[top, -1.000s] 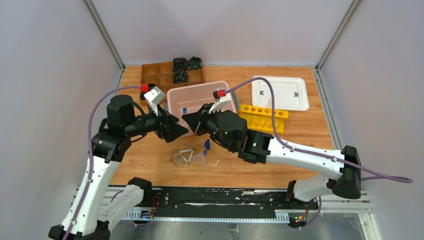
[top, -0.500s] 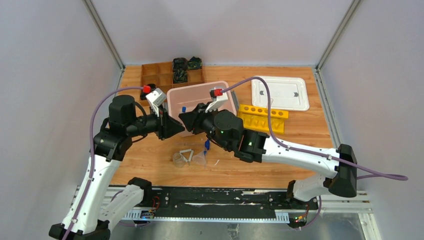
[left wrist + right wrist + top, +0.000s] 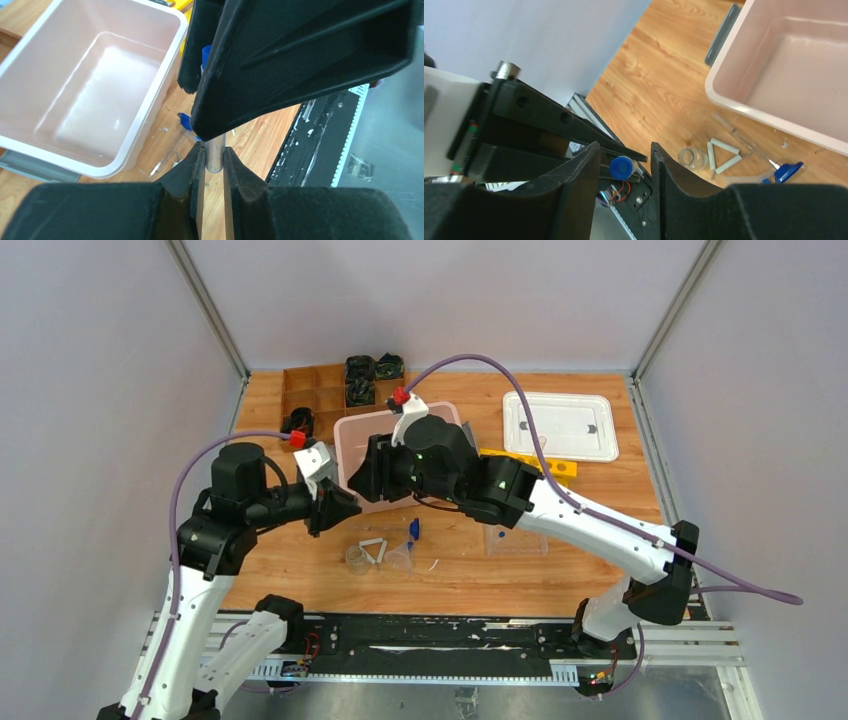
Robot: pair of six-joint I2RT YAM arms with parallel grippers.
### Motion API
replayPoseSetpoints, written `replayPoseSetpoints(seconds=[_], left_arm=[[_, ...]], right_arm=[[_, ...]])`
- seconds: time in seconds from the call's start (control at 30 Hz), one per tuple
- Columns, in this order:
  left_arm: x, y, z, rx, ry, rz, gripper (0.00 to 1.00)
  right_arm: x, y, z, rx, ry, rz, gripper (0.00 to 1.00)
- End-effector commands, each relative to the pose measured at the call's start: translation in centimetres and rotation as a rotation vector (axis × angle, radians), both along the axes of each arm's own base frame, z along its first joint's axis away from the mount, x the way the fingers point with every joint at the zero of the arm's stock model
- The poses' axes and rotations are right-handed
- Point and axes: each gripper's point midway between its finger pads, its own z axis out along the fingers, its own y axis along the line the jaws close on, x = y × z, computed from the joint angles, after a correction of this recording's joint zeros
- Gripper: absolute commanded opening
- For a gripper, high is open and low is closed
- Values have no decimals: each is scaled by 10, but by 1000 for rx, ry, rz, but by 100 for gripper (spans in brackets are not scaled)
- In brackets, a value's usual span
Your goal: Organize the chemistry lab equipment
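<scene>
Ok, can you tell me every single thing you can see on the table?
tube: one, clear with blue cap, in left pincer.
beaker: one, clear, front middle.
funnel: one, clear, right of beaker.
triangle: one, white, between them.
rod: one, blue-tipped, behind funnel.
tray: one, clear, by right arm.
rack: one, yellow, partly behind right arm.
bin: one, pink, middle.
lid: one, white, back right.
box: one, brown, back left, dark items inside.
dark lump: one, black, left of bin.
left pincer: one, black, shut on tube.
right pincer: one, black, open around tube's cap.
</scene>
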Motion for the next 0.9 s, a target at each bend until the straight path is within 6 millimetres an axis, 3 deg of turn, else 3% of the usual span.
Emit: replayPoseSetpoints(seconds=[0.0, 0.33, 0.57, 0.63, 0.8, 0.87], left_arm=[[-3, 3, 8, 35, -114, -38, 2], [-3, 6, 0, 69, -118, -43, 1], [-3, 5, 2, 66, -118, -48, 2], [-2, 6, 0, 69, -114, -43, 3], [4, 11, 2, 87, -116, 7, 5], [7, 14, -2, 101, -108, 29, 12]], right_arm=[[-18, -3, -18, -98, 44, 99, 44], [-11, -5, -12, -86, 16, 70, 39], [-3, 4, -10, -87, -5, 67, 36], [-3, 6, -10, -86, -6, 68, 31], [-3, 5, -5, -74, -6, 80, 1], [-4, -1, -6, -77, -3, 73, 0]])
